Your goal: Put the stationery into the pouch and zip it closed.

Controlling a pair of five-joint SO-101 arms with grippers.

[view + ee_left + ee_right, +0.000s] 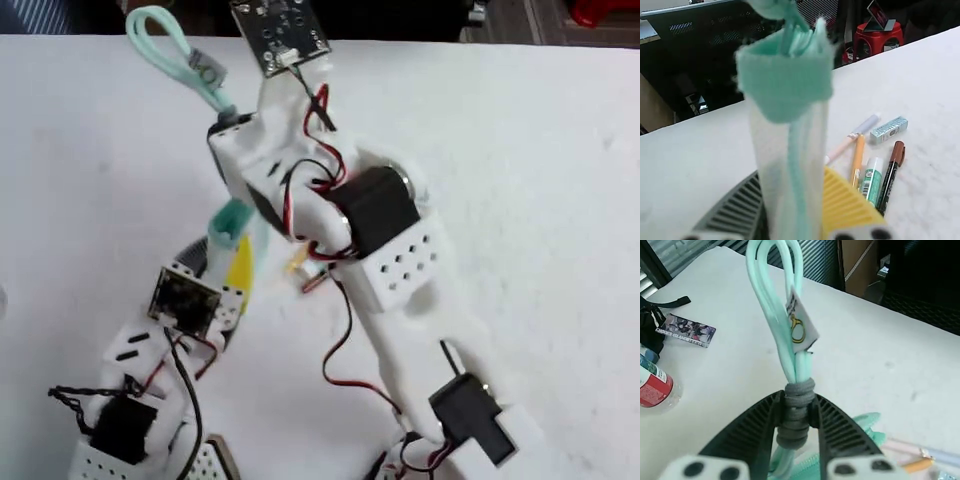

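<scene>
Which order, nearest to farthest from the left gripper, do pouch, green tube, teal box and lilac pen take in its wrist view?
1. Pouch, held in the left gripper.
2. Green tube, on the table just beyond it.
3. Teal box and lilac pen, farther out; too close to call.

The pouch (780, 170) is a long, narrow, translucent sleeve with mint-green trim and zipper. Its mint cord loop (774, 300) carries a small tag (801, 325). The stationery (870, 177) lies outside it, clustered on the bench (520, 150) just beside it: pens, an orange pencil (858, 157), a brown marker (891, 172) and a pale-blue box (888, 130).
</scene>
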